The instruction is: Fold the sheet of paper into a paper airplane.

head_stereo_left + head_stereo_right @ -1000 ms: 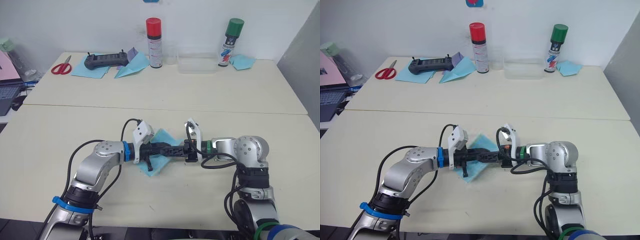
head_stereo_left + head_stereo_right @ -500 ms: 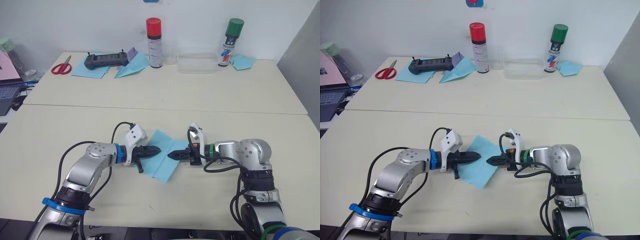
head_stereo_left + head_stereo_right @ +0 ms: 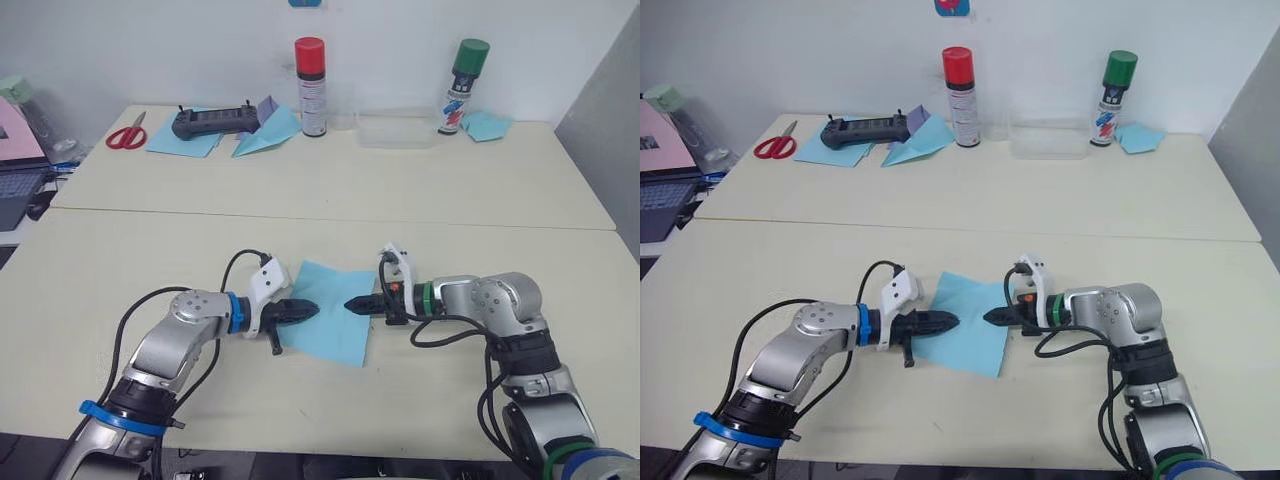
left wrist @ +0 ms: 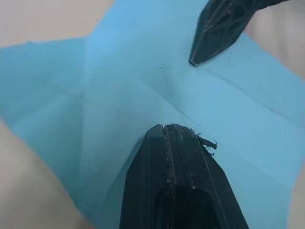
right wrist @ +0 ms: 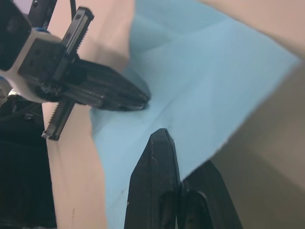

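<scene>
Two closed pincers, left [image 3: 308, 309] and right [image 3: 352, 304], tips facing over the flat sheet of paper [image 3: 330, 325] between them.

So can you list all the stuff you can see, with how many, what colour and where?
sheet of paper: one, light blue, flat on the near table between the grippers
spray cans: two, red-capped and green-capped, far table
scissors: one, red handles, far left
handheld controller: one, black, on blue paper, far left
paper dart: one, light blue, beside the red-capped can
clear tray: one, between the cans
left gripper: jaws shut, tip over the sheet
right gripper: jaws shut, tip over the sheet
</scene>
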Controlling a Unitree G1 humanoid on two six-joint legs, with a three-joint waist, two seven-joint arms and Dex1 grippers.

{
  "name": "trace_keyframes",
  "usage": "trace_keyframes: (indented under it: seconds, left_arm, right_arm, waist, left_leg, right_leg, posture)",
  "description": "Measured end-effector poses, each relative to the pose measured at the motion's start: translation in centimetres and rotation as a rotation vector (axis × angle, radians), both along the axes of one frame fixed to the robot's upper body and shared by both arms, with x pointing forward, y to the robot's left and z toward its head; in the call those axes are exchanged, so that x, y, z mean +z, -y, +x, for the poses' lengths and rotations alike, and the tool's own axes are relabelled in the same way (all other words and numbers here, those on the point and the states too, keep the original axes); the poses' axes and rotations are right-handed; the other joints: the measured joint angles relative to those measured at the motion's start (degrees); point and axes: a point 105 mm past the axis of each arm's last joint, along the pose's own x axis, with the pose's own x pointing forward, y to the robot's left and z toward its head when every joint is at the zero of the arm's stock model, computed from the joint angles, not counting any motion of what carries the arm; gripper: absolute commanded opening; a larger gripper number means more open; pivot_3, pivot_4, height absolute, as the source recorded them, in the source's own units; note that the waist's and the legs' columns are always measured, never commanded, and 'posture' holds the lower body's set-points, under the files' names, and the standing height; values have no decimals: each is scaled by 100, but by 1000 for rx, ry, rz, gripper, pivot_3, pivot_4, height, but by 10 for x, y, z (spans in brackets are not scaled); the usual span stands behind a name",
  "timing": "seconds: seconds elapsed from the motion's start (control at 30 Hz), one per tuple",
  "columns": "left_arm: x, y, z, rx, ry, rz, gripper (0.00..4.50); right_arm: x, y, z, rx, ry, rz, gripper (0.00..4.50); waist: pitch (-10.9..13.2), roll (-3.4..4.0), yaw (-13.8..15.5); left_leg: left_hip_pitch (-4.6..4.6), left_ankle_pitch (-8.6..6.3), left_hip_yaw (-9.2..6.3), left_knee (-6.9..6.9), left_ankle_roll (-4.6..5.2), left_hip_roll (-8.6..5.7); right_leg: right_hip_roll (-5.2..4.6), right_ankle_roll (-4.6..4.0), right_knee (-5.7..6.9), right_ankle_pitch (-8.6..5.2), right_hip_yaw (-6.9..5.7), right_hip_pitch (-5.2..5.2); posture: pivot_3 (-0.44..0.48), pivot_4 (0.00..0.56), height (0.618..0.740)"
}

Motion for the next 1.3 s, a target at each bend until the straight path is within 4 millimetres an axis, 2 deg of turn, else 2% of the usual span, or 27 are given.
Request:
trace_keyframes:
  seconds: [0.17,0.37,0.7,0.9,1.0,1.3]
  left_arm:
    - [-1,6,-1,-7,-14,-16,0]
    - [-1,8,0,-16,-12,-9,0]
    - [-1,4,2,-19,9,2,0]
    - [-1,2,2,-19,7,7,0]
    - [-1,1,1,-27,3,12,0]
    - [-2,-3,1,-26,8,36,0]
  right_arm:
    - [1,4,13,3,41,-19,25]
    - [1,7,16,34,51,-15,25]
    - [-2,11,4,50,27,-34,25]
    - [-2,12,5,35,21,-37,25]
    - [-3,13,7,17,24,-42,655]
    - [8,15,18,-37,82,23,3772]
  waist:
    - [0,0,3]
    - [0,0,7]
    - [0,0,7]
    - [0,0,7]
    - [0,0,6]
    - [-2,2,-8]
  left_leg:
    - [0,0,-1,2,0,-1]
    - [0,0,-2,3,0,-1]
    - [1,0,-3,4,0,-1]
    - [2,0,-3,4,0,-1]
    - [2,0,-3,4,0,-1]
    - [23,3,0,6,4,0]
  right_leg:
    - [0,1,0,1,0,1]
    - [-1,-3,0,6,0,2]
    - [-1,-3,2,7,-1,3]
    - [-1,-2,2,6,-1,4]
    - [0,-2,2,7,-1,4]
    - [1,5,5,11,3,18]
  posture:
    - [0,150,740]
    - [0,150,740]
    - [0,150,740]
    - [0,150,740]
    - [0,150,740]
    - [0,150,740]
